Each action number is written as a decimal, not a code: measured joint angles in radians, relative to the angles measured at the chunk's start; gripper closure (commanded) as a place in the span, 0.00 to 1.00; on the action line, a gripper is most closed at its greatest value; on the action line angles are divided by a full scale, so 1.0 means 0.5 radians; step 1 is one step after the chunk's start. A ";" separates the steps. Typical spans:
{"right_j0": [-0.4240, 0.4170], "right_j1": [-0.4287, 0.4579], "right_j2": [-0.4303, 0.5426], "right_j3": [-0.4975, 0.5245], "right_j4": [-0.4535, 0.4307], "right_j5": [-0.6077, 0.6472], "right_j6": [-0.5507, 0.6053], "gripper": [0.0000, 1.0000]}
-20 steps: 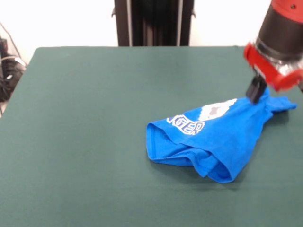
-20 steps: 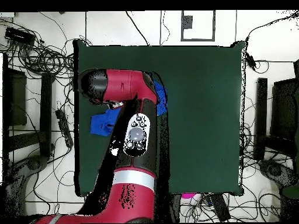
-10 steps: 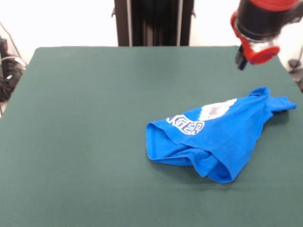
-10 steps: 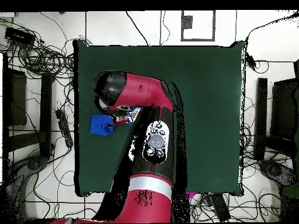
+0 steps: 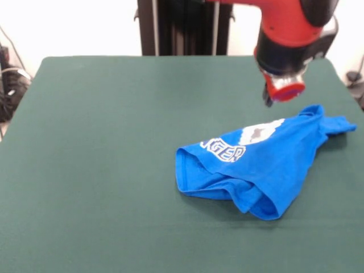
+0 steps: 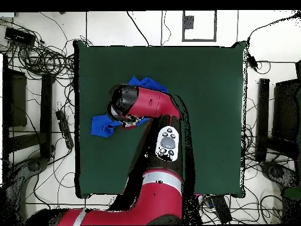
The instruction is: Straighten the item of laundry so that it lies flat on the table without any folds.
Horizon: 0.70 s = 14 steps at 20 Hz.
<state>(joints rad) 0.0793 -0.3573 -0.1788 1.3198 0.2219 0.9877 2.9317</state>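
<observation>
The item of laundry (image 5: 261, 165), a bright blue T-shirt, lies crumpled on the right half of the dark green table (image 5: 114, 142). Its lower part is folded over, part of the white lettering and print shows, and one sleeve sticks out to the right. My gripper (image 5: 267, 96) hangs in the air above the shirt's upper edge, apart from the cloth, showing only as a dark stub beside the red wrist ring. In the overhead view my arm covers most of the item of laundry (image 6: 104, 125), and the gripper is hidden under the arm.
A black column (image 5: 185, 25) stands behind the table's far edge. Cables (image 5: 8, 85) lie off the left side. In the overhead view, tangled cables (image 6: 41, 59) and dark stands surround the table (image 6: 206, 106).
One second ago my gripper was near the shirt's right sleeve. It has since moved left above the shirt. The shirt has stayed in place.
</observation>
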 measured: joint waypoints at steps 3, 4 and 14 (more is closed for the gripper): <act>0.000 0.059 0.027 0.011 0.000 -0.146 0.000 1.00; -0.001 0.076 0.036 0.015 0.000 -0.189 0.000 1.00; -0.053 0.158 0.179 0.064 -0.175 -0.605 0.000 1.00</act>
<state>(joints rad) 0.0527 -0.2783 -0.0893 1.3517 0.1345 0.6852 2.9317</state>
